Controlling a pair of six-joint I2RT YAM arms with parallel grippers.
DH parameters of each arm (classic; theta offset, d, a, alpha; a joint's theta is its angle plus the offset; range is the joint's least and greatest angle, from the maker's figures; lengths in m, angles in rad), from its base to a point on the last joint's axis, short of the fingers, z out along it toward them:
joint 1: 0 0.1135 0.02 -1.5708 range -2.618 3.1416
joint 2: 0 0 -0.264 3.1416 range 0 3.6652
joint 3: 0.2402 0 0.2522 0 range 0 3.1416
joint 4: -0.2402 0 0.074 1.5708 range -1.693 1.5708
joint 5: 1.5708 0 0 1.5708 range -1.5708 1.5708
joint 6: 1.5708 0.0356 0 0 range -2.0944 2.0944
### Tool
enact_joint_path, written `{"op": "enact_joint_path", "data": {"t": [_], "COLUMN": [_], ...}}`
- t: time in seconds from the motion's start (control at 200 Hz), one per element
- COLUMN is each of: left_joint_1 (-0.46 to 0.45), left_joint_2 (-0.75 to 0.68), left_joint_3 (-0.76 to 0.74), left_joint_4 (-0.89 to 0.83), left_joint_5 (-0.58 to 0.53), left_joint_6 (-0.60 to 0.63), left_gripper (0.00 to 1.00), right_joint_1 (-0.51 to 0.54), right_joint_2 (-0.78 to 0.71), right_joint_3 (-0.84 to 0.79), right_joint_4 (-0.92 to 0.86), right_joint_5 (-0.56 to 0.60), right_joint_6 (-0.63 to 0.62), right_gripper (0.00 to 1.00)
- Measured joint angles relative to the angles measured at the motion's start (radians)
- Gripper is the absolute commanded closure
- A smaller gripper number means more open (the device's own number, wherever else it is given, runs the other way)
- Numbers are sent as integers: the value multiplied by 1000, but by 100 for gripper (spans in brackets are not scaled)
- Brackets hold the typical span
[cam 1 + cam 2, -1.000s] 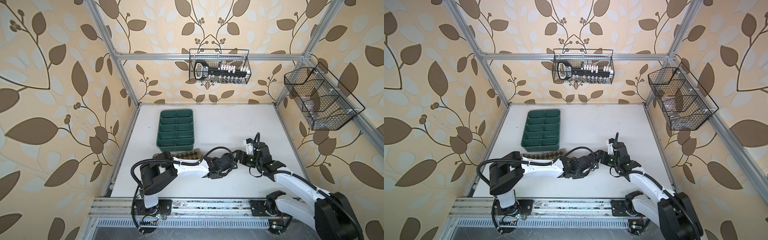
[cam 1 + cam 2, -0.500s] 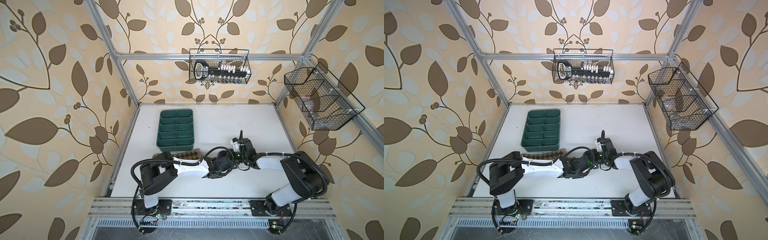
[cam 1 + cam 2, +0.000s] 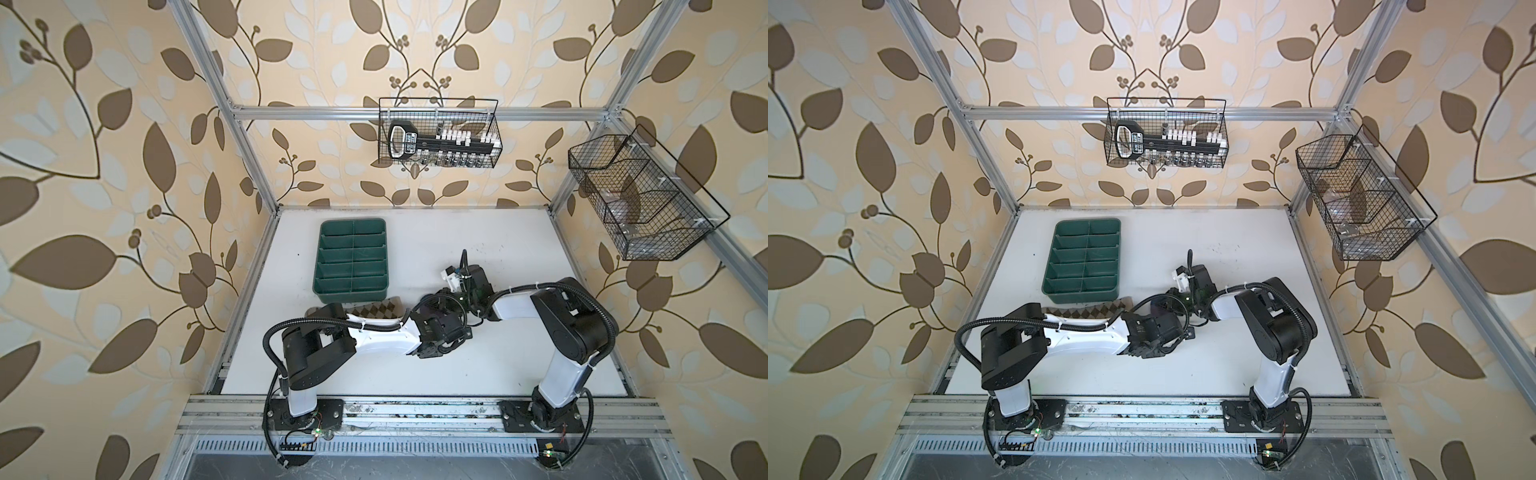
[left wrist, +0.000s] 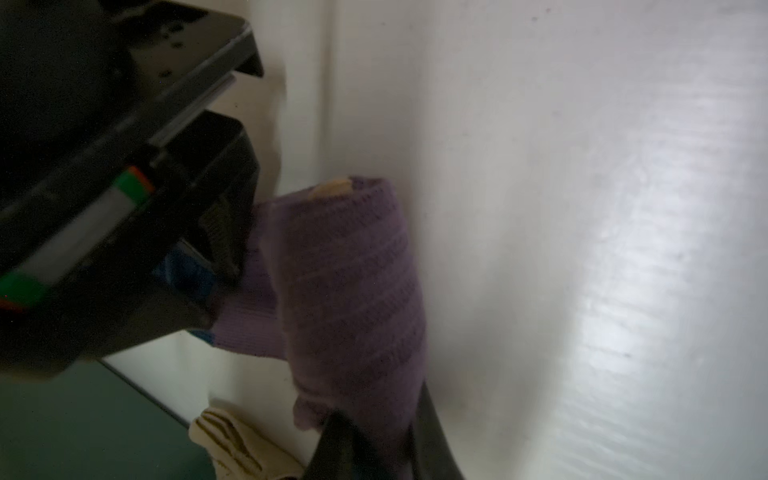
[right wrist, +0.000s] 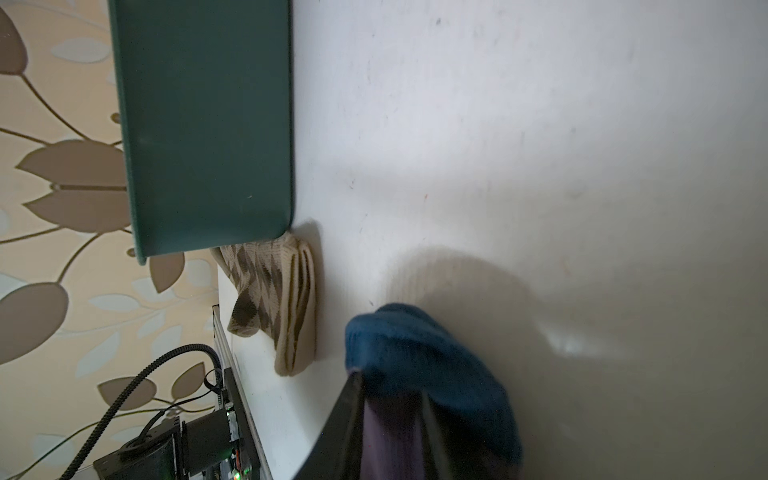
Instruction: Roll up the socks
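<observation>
The right gripper has swung inward and is clenching the toe of the purple sock mid-table, while the left gripper is pinching its roll. The next move is probably letting go of that toe. The tan sock is lying left, unrolled.

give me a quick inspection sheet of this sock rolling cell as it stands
surface: white table, faint specks
job's things: purple sock partly rolled, gripped at both ends; tan sock flat beside the tray's near wall, partly under the left arm
clutter: green tray, compartments look empty
grippers: left claw shut on purple sock; right claw shut on its navy toe end
cables: black cables loop off both arms, none seen on the socks
surroundings: back basket holding a black tool; side basket; leaf wallpaper
</observation>
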Motion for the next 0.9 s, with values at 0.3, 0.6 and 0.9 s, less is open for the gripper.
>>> {"op": "enact_joint_path", "data": {"t": [0.3, 0.6, 0.9], "left_joint_1": [93, 124, 150], "left_joint_2": [82, 143, 183], "left_joint_3": [166, 254, 302], "left_joint_4": [-165, -249, -306], "left_joint_5": [214, 296, 354], "left_joint_6": [-47, -74, -80], "left_gripper": [91, 91, 90], "right_joint_1": [-14, -159, -408], "right_joint_2": [-4, -132, -462], "right_joint_3": [-9, 5, 75], "right_joint_4": [12, -211, -399], "right_joint_5": [-27, -44, -58], "right_joint_6": [-31, -113, -156], "right_gripper": [67, 45, 16]}}
